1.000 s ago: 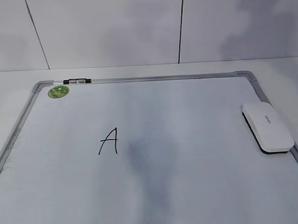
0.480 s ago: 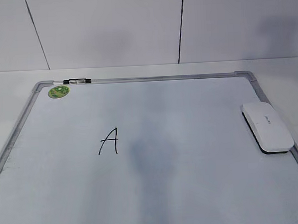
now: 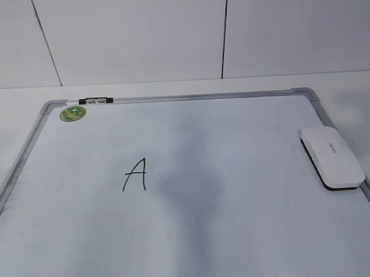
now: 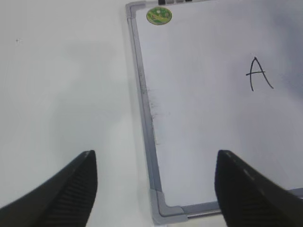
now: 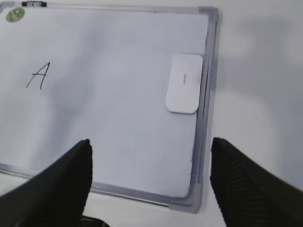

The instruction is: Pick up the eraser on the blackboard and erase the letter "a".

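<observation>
Right wrist view is showing the right tool (image 5: 150,182) hanging with jaws wide apart above the blackboard (image 5: 207,90), the eraser (image 5: 184,90) lying untouched at its twelve o'clock against the frame. Only a capital letter (image 5: 39,75) is showing, at ten o'clock. The left tool (image 4: 154,189) is also gaping. Risk: jaws catching the frame rail beside the eraser and nudging it off.

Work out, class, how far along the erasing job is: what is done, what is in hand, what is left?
Done: nothing; the letter is unerased on the blackboard. In hand: both grippers, left and right, hover open and empty; the eraser lies by the board's right edge. Left: grasp the eraser, wipe the letter.
</observation>
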Motion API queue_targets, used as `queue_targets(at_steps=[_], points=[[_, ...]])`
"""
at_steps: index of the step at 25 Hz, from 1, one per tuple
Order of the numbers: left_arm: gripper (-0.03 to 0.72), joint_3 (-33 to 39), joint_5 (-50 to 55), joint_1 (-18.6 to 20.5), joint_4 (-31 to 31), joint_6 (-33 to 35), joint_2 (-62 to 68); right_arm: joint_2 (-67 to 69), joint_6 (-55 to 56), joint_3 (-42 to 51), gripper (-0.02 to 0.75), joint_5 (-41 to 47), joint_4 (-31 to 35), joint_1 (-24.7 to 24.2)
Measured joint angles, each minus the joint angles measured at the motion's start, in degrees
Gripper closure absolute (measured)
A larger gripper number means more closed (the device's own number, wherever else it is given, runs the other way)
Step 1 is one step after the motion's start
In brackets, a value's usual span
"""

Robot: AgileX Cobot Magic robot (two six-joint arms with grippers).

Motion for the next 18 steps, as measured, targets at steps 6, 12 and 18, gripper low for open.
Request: queue_targets(at_steps=[6, 12, 18], points=[[0.113, 6.6, -0.1, 0.0, -2.7, 0.0, -5.3, -8.1, -0.2, 13.0, 0.145, -3.1, 0.0, 0.0], [0.113, 10.7, 1.2, 0.0, -4.1, 0.0, -11.4, -15.9, -0.3, 24.3, 0.145, -6.2, 0.0, 0.0], [0.113, 10.8, 2.5, -0.2, -4.3, 0.0, -17.8, -25.6, -0.5, 30.2, 0.145, -7.4, -0.2, 0.0]])
